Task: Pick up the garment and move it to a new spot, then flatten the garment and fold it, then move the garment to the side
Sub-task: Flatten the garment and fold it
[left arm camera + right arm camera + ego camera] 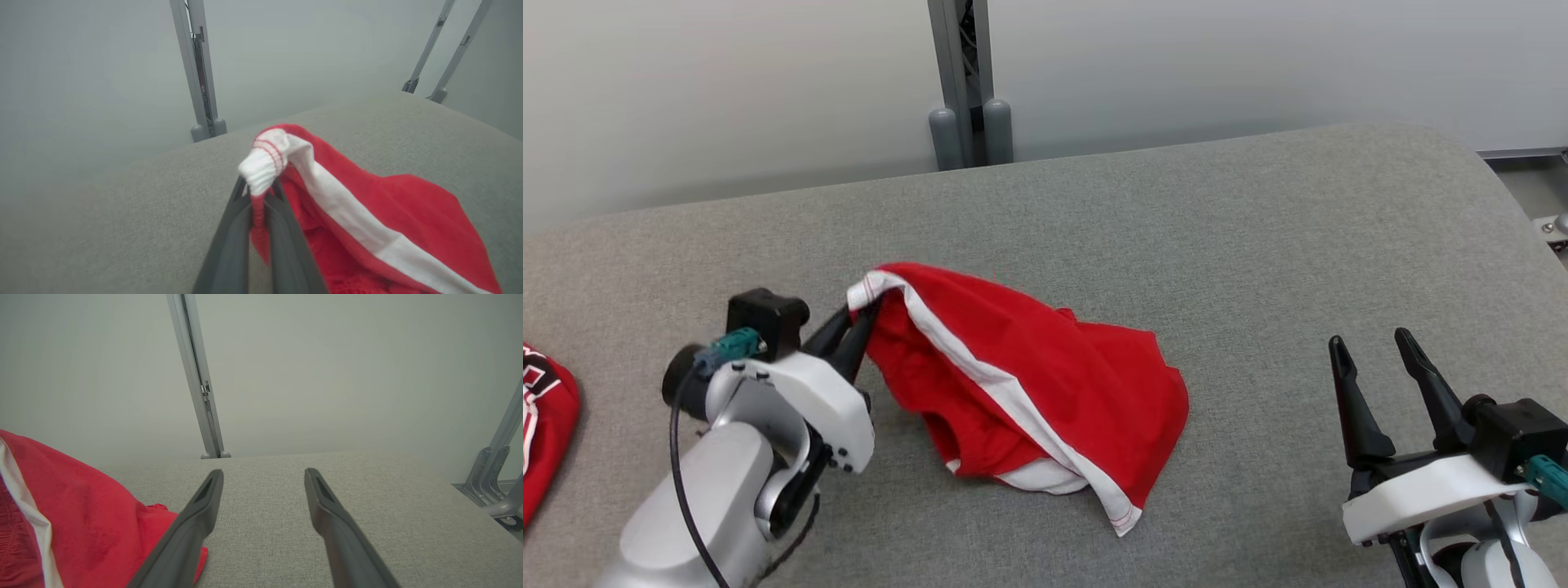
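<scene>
The left gripper (866, 317) has its fingers clenched on a white trim corner of the red shorts (1045, 367), holding it raised while the rest lies mid-worktop (1258, 229), probably ready to be carried elsewhere; the right gripper (1370, 341) waits with fingers spread, well apart

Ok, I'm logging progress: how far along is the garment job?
Grasp done: the left gripper is shut on the red garment at its white-trimmed corner, raised above the grey surface; the rest lies crumpled. The right gripper hangs open, apart. Moving, flattening, folding, setting aside remain.
</scene>
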